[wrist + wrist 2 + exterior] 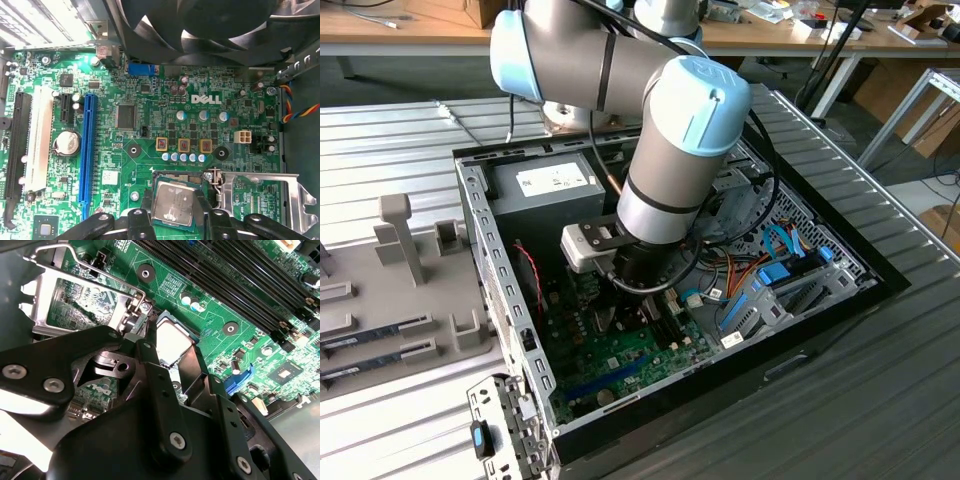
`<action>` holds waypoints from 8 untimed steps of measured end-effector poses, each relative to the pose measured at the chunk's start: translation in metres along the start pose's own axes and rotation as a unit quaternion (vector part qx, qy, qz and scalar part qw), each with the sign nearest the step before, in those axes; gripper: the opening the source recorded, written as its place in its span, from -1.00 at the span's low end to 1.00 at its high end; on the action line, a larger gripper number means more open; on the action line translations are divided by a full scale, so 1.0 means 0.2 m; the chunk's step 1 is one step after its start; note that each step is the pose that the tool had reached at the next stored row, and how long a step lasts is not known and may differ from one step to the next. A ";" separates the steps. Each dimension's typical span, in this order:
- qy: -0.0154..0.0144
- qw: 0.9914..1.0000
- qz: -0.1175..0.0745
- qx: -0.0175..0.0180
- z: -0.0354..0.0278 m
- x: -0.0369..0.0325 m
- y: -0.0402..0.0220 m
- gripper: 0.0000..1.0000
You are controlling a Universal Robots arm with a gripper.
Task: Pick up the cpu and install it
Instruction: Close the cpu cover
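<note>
The cpu (172, 202), a small square chip with a silvery-grey top, sits at the open socket (175, 176) on the green motherboard (150, 135). My gripper (174, 212) is shut on it, one black finger against each of two opposite edges. In the second wrist view the cpu (172, 342) shows between the fingers (150, 362), level with the socket's frame. The socket's metal load plate (260, 197) and its lever stand swung open beside it. In the exterior view the arm's wrist (650, 255) reaches down into the computer case (480, 230) over the motherboard (620, 360).
A black fan (200, 25) hangs close over the board near the socket. A grey power-supply box (545, 185) fills the case's far corner. Coloured cables (770, 270) crowd the exterior view's right side. Memory sticks (380, 335) lie in a grey holder outside the case.
</note>
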State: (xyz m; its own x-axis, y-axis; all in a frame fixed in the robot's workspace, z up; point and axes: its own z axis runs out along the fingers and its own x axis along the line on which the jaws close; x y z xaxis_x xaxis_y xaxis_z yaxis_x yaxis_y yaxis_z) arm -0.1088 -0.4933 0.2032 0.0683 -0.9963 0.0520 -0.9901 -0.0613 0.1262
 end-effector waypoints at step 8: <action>0.000 1.000 0.001 0.000 -0.001 0.001 0.000 -0.15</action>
State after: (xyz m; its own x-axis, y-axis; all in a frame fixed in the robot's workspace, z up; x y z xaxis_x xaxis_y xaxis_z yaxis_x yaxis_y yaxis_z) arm -0.1088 -0.4934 0.2033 0.0661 -0.9965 0.0519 -0.9902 -0.0591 0.1264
